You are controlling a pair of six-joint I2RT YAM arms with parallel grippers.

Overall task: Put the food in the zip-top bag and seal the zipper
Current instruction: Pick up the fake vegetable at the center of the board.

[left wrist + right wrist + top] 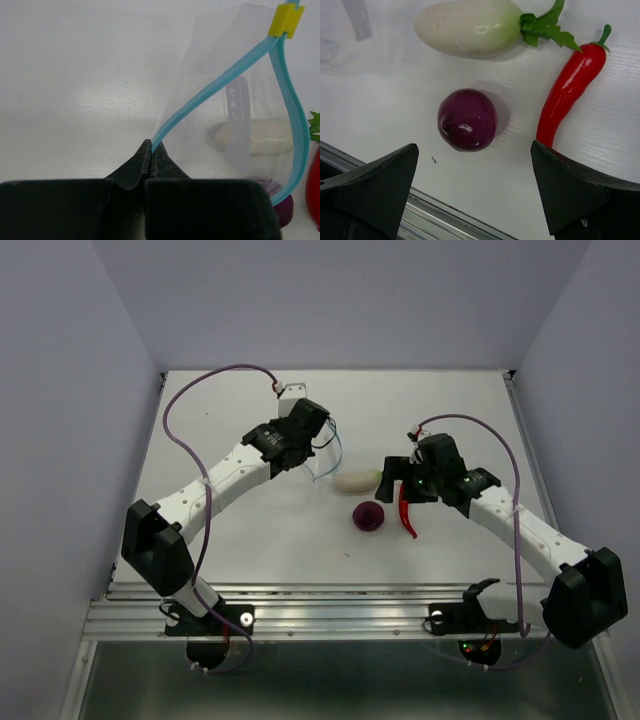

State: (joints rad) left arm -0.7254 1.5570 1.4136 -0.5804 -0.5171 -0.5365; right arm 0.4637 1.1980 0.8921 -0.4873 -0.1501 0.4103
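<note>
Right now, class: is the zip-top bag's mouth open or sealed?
Open: the zipper splits into two strips bowed wide apart below the yellow slider.

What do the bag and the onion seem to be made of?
The bag: thin clear plastic film, glossy and creased, with a blue plastic zipper. The onion: likely moulded plastic, smooth dark purple with a sharp highlight; a real one cannot be ruled out.

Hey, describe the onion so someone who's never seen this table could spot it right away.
Start at the white table and find the three vegetables lying close together near its middle. The onion is the one closest to the near edge, in front of the white radish and left of the red chili. It alone is round and dark purple.
</note>
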